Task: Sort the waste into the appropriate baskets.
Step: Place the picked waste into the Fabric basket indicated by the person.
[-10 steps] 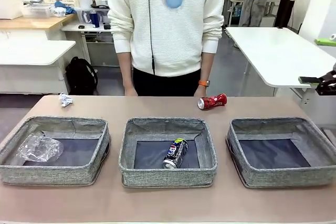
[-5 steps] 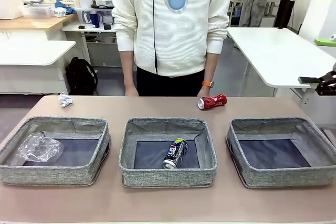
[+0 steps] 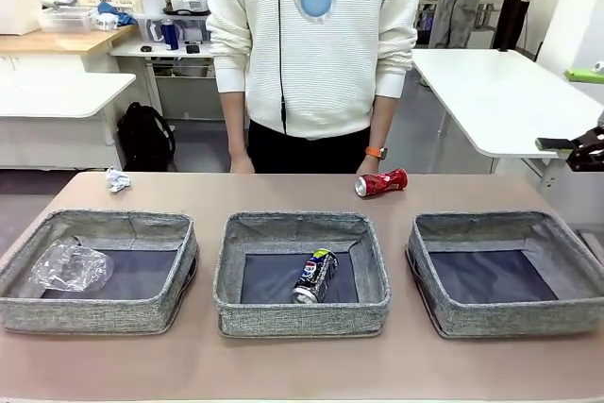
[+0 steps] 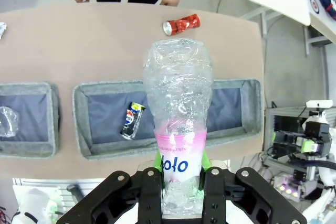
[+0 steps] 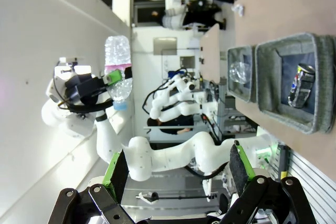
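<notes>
The left end effector is clamped on the pink-labelled bottle at its label, high above the counter. The right end effector gapes open.

**Right basket open, far edge crowded**

You can drop straight into the right basket; its floor is bare. The Pepsi can lies in the middle basket, and the plastic cup fills the left end of the left basket. Behind them, the person's hand sits beside the red can.
</notes>
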